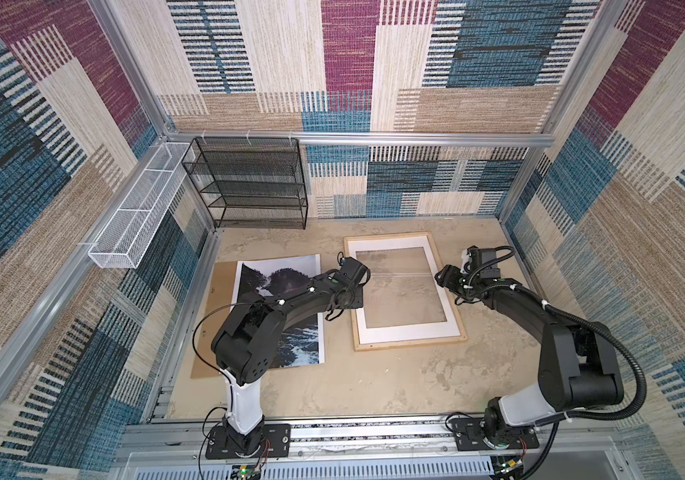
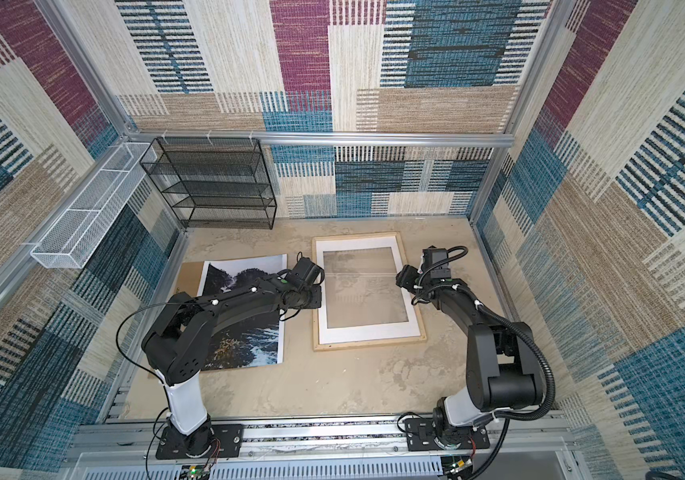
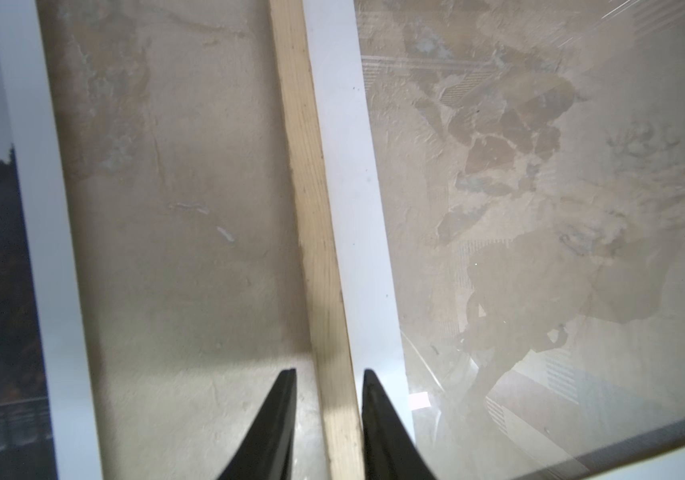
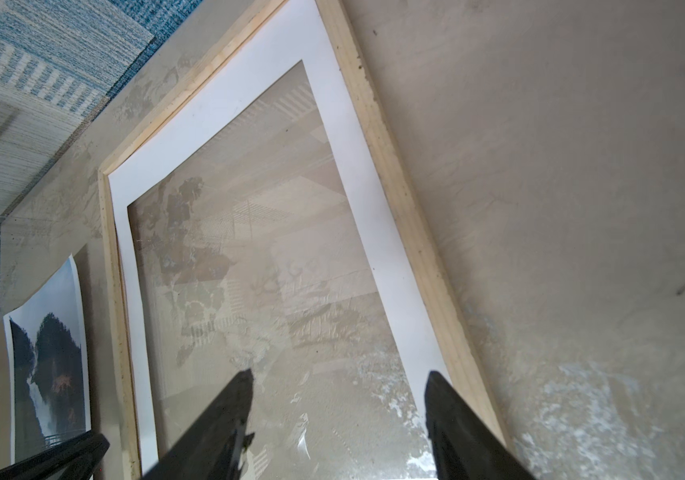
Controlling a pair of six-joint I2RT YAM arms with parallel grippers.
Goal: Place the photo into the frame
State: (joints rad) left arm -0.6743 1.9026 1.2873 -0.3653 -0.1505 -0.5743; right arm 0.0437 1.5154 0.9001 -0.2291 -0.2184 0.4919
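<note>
Patchwork-carpet walls [image 1: 415, 62] are enclosing a mottled beige tabletop [image 1: 374, 386]. Photo [image 1: 303, 336] is lying face-up at left, on brown board [image 1: 220, 291]. Left gripper [image 3: 328, 374] is straddling left bar of the frame [image 1: 409, 343], fingers parted, unclamped. Right gripper [image 4: 340, 374] is hanging over its right edge, fingers spread.

left arm [image 1: 290, 305]: black shell, thin black cable loop [image 1: 193, 338]
right arm [image 1: 540, 320]: black, ribbed black conduit [image 1: 623, 351]
lower links [image 1: 245, 399]: white
base plates [image 1: 278, 436]: black, screwed
cable ties [image 1: 280, 302]: white
left hand [image 3: 329, 370]: black tapered fingers [image 3: 274, 424]

Photo [image 1: 278, 270] on backing sheet [image 1: 218, 291] at left, frame [image 1: 411, 344] just right, mat [image 1: 407, 331] inside frame
</note>
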